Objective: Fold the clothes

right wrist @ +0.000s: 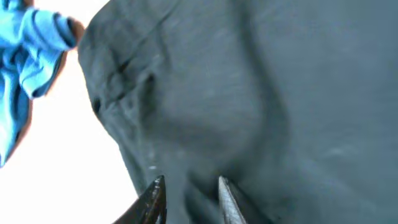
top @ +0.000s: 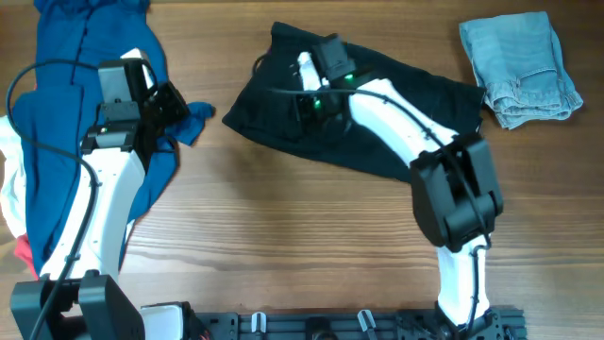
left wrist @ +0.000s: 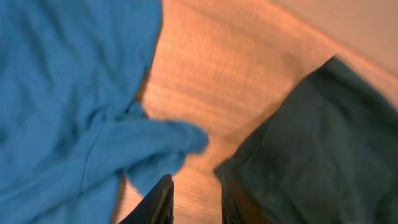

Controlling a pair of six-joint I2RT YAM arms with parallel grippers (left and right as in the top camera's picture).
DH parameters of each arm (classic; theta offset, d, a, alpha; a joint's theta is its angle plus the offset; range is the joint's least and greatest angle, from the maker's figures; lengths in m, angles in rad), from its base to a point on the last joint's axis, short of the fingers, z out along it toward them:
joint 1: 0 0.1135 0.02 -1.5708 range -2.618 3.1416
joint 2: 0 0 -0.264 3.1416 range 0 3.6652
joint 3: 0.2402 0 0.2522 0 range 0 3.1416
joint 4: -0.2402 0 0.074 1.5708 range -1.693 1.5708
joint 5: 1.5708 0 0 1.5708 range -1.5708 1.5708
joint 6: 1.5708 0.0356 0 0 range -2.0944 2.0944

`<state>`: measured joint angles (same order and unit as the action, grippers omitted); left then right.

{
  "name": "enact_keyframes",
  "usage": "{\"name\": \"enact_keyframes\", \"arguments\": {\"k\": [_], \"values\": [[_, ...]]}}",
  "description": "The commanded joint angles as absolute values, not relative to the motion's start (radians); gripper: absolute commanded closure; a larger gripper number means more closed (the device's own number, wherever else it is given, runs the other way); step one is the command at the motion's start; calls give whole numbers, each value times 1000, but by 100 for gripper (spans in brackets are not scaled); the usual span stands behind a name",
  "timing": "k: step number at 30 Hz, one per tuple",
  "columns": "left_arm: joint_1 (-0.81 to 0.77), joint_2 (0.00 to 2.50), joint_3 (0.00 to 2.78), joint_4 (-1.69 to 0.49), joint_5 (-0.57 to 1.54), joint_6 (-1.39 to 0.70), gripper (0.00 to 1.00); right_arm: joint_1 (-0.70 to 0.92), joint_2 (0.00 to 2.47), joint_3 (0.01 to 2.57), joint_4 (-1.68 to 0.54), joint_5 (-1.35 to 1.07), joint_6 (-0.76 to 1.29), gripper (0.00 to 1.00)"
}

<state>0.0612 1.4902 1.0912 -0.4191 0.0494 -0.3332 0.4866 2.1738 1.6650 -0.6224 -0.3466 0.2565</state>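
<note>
The wooden counter (top: 311, 246) carries several garments. The largest, a blue garment (top: 57, 132), lies heaped at the left, one loose end trailing right onto bare wood. A black garment (top: 377, 123) is spread at the top centre. A folded pair of pale jeans (top: 519, 66) sits right beside it at the top right.

The left arm rises from the near-left edge and crosses the blue heap, wrist turned toward the centre. The right arm climbs from the near-right edge, bends at the elbow and reaches left across the black garment.

The left gripper (top: 173, 102) hangs over the blue garment's right edge. In its wrist view its fingers (left wrist: 163, 200) are spread, with only bare wood between them. The right gripper (top: 307, 90) sits over the black garment, its fingers (right wrist: 154, 198) parted above the dark cloth; whether they touch it I cannot tell.
</note>
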Motion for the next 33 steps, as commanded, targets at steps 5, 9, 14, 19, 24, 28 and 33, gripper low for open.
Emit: {"name": "enact_keyframes", "arguments": {"k": [5, 9, 14, 19, 24, 28, 33], "values": [[62, 1468, 1093, -529, 47, -290, 77, 524, 2264, 1658, -671, -241, 236, 92], [62, 1468, 1093, -555, 47, -290, 80, 530, 2301, 1657, -732, -234, 212, 96], [62, 1468, 1093, -581, 47, -290, 82, 596, 2304, 1647, -873, -248, 157, 96], [64, 1468, 1093, -590, 47, -290, 82, 683, 2303, 1649, -980, -285, 141, 96], [64, 1468, 1093, -591, 47, -291, 82, 711, 2227, 1656, -1053, -341, 107, 96], [64, 1468, 1093, -592, 49, -292, 82, 668, 2098, 1657, -1023, -387, 165, 95], [63, 1469, 1093, -603, 204, -292, 81, 535, 1890, 1659, -991, -381, 215, 41]]}}
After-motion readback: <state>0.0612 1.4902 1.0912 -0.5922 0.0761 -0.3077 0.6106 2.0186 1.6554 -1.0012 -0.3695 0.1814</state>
